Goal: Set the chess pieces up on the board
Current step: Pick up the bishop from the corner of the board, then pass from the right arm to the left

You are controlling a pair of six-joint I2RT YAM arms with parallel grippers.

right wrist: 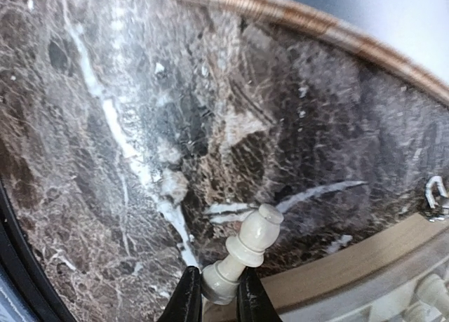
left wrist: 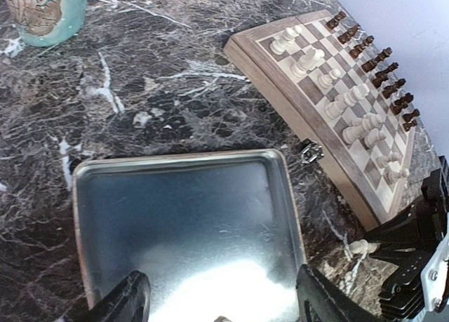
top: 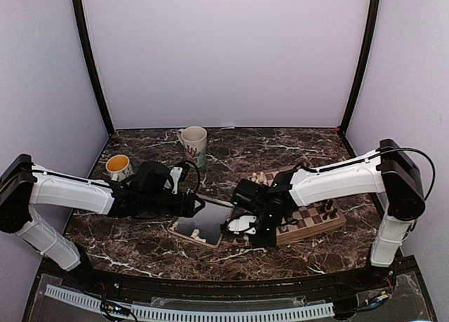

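The right tool [right wrist: 214, 297] is clamped on the base of a small cream-white chess pawn [right wrist: 243, 254], its two dark fingers [right wrist: 186, 297] pressed against either side. The pawn sits tilted in the grip, its round head leaning away from the fingers. It hangs over the dark marble worktop [right wrist: 105, 161], in the strip between the rectangular silver metal tray [right wrist: 316, 24] and the tan border of the square wooden chessboard [right wrist: 337, 269]; whether it touches the stone cannot be told.

The left tool [left wrist: 224, 301] has its fingers [left wrist: 130, 297] spread wide apart and holds nothing, poised above the tray's bare floor.

On the chessboard, just beside the tray, a loose group of cream-white chess figures [left wrist: 309, 59] stands upright along the two files nearest the tray. A row of dark brown chess pieces [left wrist: 382, 62] lines the far edge. From above, both arms reach in toward the middle, the tools near each other at the tray's right end. A white patterned mug [top: 194, 143] and a small yellow cup [top: 118, 166] stand farther back on the worktop, well apart from the board.
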